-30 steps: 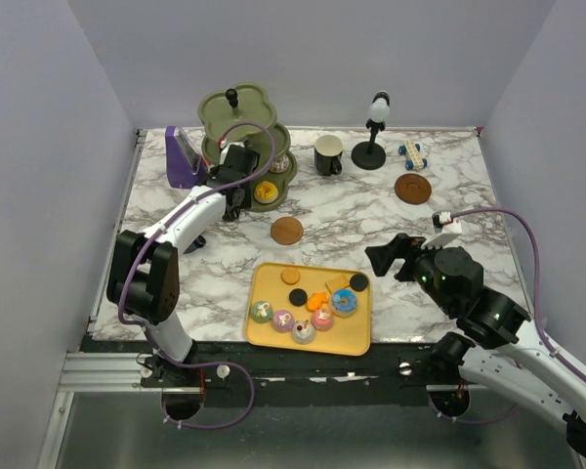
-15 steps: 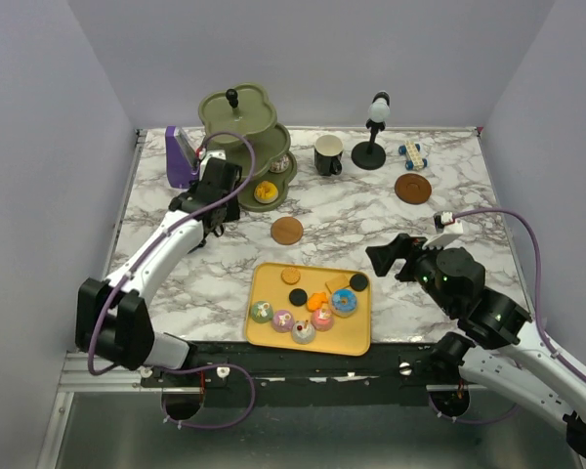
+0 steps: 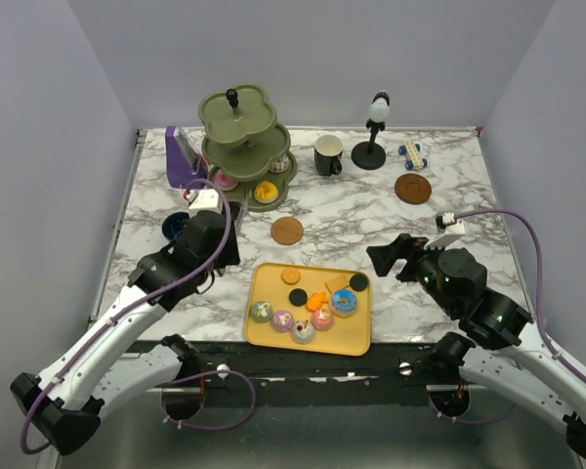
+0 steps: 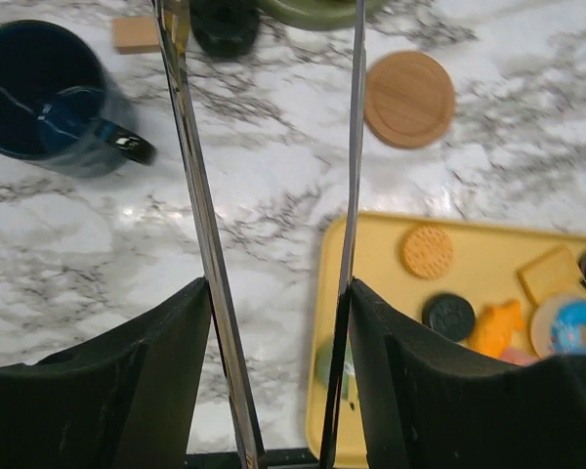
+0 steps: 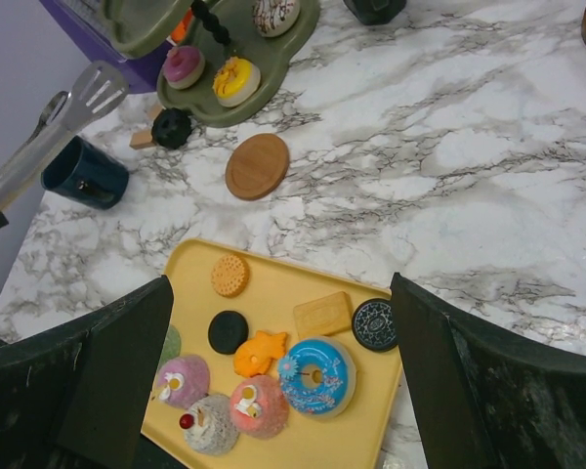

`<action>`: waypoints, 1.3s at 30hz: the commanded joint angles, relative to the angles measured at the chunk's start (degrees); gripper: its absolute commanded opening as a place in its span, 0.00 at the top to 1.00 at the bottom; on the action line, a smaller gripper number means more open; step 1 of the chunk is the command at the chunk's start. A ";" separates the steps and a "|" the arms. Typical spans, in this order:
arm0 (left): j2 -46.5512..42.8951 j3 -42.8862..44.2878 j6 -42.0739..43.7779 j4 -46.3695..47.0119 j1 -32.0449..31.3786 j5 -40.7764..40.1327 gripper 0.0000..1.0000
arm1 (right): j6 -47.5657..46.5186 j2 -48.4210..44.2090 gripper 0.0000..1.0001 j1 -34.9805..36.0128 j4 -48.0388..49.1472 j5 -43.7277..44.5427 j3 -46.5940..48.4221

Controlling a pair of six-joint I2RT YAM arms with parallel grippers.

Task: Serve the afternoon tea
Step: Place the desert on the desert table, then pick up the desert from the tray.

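Left arm's back off the olive stand, upper left, now lower left. Left end effector clamps metal tongs, blades part-open, empty. Right end effector wide open, holding nothing. Treats mostly on yellow tray, bottom centre.

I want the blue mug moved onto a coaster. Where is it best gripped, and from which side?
Probably the rim, from straight above: the mug stands upright, mouth open, so the wall can be pinched inside and out. Take the wall opposite the handle, which juts toward the yellow tray.
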 commanded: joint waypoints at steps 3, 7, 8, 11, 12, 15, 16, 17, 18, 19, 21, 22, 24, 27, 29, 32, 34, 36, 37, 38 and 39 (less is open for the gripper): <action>-5.04 -3.05 -7.49 -3.81 -17.28 -4.00 0.37 | -0.80 -0.11 0.00 0.28 0.36 0.00 -0.32; -2.67 -3.53 -7.36 0.51 -25.40 -5.63 0.37 | -0.82 0.21 0.00 0.21 0.26 0.35 -0.28; -1.47 -3.38 -6.39 2.38 -27.27 -5.54 0.37 | -0.81 0.22 0.00 0.24 0.26 0.50 -0.30; 3.65 -2.71 -2.20 8.55 -31.18 -5.37 0.37 | -0.72 0.52 0.00 0.22 0.09 0.61 -0.28; 5.47 -2.25 -0.67 10.53 -31.88 -5.43 0.37 | -0.69 0.63 0.00 0.24 0.08 0.64 -0.25; 12.35 -0.55 3.51 15.47 -32.05 -5.49 0.36 | -0.71 0.86 0.00 0.24 0.00 0.51 -0.20; 15.06 0.13 5.16 16.84 -32.09 -5.76 0.36 | -0.73 0.99 0.00 0.24 -0.02 0.63 -0.16; 17.38 1.28 7.02 18.56 -32.10 -6.09 0.36 | -0.74 1.01 0.00 0.28 0.00 0.62 -0.15; 20.54 2.48 8.32 19.70 -32.00 -6.15 0.36 | -0.74 0.92 0.00 0.24 -0.08 0.59 -0.18; 23.07 4.17 9.74 20.91 -31.89 -6.21 0.36 | -0.72 0.89 0.00 0.24 -0.17 0.64 -0.16; 28.82 7.93 10.86 21.85 -30.96 -6.26 0.36 | -0.69 0.69 0.00 0.24 -0.34 0.78 -0.02; 31.57 9.57 11.11 22.38 -30.25 -5.50 0.36 | -0.64 0.43 0.00 0.24 -0.64 0.83 0.20; 35.96 12.25 11.64 24.92 -28.57 -3.73 0.36 | -0.64 -0.34 0.00 0.24 -1.43 0.91 0.99; 42.57 16.97 12.71 27.20 -26.46 -0.42 0.36 | -0.80 -1.90 0.00 0.21 -3.04 1.22 2.87; 47.11 20.39 13.50 27.44 -25.41 1.47 0.36 | -1.15 -2.62 0.00 0.26 -4.31 2.09 3.79; 52.81 24.83 13.98 27.66 -23.83 4.11 0.36 | -1.00 -3.23 0.00 0.27 -4.95 2.57 3.75; 55.61 26.85 13.24 27.95 -22.58 6.33 0.36 | -0.99 -3.00 0.00 0.23 -4.49 2.25 3.39; 57.57 28.28 12.05 27.56 -21.46 8.34 0.36 | -0.99 -2.61 0.00 0.24 -4.48 2.39 3.45; 57.93 28.51 11.54 27.46 -20.96 8.94 0.36 | -0.89 -2.52 0.00 0.24 -4.55 2.37 3.43; 58.08 28.33 11.28 27.59 -20.72 9.53 0.36 | -0.97 -2.42 0.00 0.24 -4.49 2.48 3.42; 57.97 28.14 10.89 27.43 -20.49 9.75 0.36 | -1.00 -2.50 0.00 0.24 -4.48 2.46 3.42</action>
